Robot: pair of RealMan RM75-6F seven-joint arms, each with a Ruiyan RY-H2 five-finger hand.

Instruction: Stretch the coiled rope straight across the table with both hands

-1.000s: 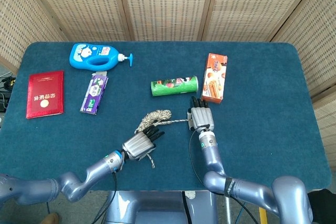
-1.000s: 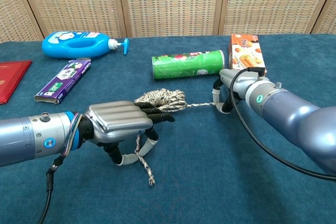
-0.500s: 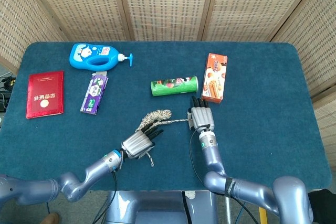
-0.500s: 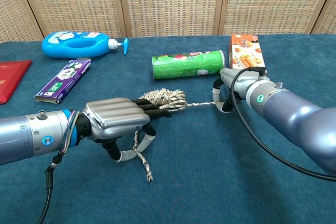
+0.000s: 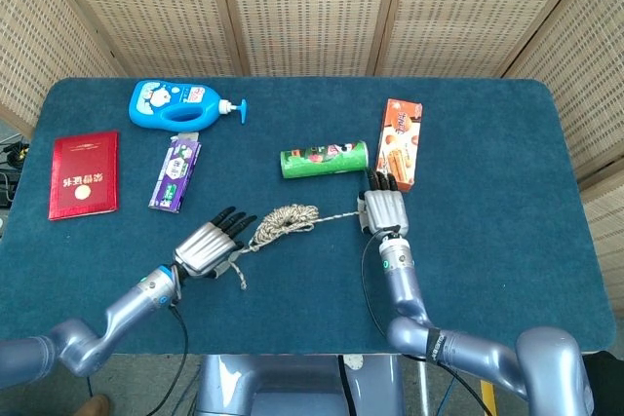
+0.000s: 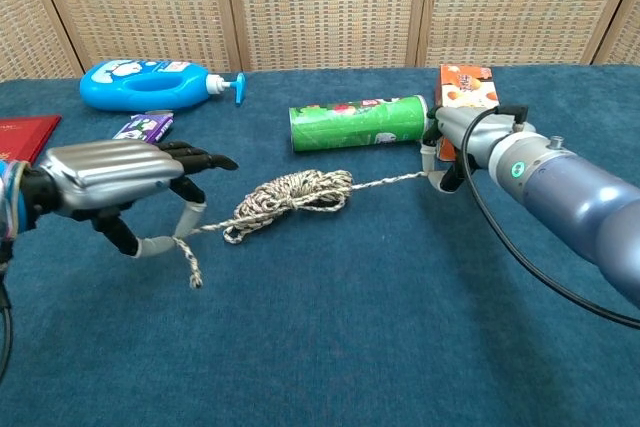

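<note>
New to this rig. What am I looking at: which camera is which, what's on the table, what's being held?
Two robot arms with fingered hands work at a blue cloth-covered table. One picture looks down from the head, the other forward from the chest. The left robot hand and right robot hand each pinch one end of a speckled beige rope, still partly bunched between them. Also there: a blue pump bottle, red booklet, purple packet, green snack can and orange box.
</note>
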